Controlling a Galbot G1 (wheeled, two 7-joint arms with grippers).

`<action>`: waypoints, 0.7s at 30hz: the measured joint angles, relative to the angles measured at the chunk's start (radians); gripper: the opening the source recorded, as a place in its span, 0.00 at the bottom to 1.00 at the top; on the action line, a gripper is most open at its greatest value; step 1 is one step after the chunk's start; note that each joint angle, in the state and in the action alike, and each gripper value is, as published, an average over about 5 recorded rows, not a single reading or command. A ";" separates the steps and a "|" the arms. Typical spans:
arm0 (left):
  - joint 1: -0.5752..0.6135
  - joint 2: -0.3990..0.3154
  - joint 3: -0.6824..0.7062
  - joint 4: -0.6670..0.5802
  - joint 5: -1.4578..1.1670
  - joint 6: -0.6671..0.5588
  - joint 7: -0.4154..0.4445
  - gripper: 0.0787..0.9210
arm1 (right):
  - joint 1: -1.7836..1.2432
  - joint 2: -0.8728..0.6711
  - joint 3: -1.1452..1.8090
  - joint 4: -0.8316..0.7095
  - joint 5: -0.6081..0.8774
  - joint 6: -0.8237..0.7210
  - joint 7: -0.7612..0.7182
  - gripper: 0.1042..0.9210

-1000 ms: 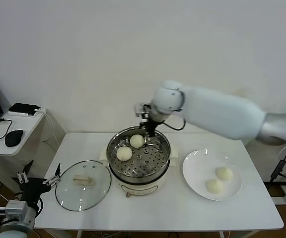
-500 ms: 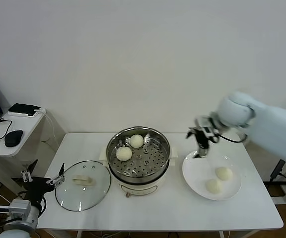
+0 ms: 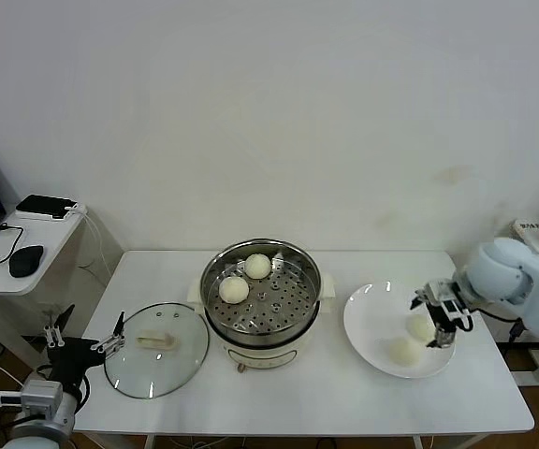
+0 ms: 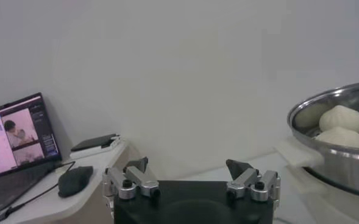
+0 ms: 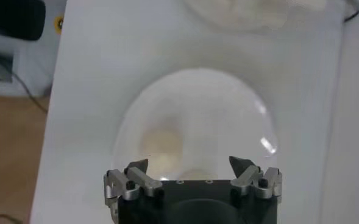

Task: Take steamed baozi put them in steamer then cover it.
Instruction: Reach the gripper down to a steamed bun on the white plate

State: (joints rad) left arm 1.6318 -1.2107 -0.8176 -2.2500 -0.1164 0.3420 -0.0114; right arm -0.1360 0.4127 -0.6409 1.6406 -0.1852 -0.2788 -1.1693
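Pincer right (image 3: 443,323) spread wide over smooth round buns (image 3: 413,339) on my glossy plate (image 3: 368,323); left pincer (image 3: 84,343) wide, idle.

The right end effector (image 3: 440,325) partly hides one baozi (image 3: 421,326).

No legible text, labels, brands or numbers found — the laptop screen (image 4: 17,137) at far left shows content, but nothing on it can be read.
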 measured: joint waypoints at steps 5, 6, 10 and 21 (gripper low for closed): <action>-0.002 0.002 -0.006 0.003 0.001 0.002 0.001 0.88 | -0.060 0.023 0.024 -0.031 -0.037 0.007 0.014 0.88; -0.003 0.002 -0.007 0.004 0.001 0.002 0.002 0.88 | -0.069 0.029 0.027 -0.038 -0.043 0.008 0.017 0.88; -0.003 0.005 -0.014 0.007 0.001 0.004 0.004 0.88 | -0.099 0.057 0.039 -0.069 -0.063 0.009 0.030 0.88; -0.008 0.005 -0.018 0.017 0.000 0.005 0.005 0.88 | -0.138 0.133 0.056 -0.144 -0.085 0.005 0.062 0.88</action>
State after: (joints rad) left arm 1.6242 -1.2055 -0.8361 -2.2329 -0.1164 0.3473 -0.0067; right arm -0.2741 0.5461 -0.5845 1.4966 -0.2705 -0.2740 -1.1072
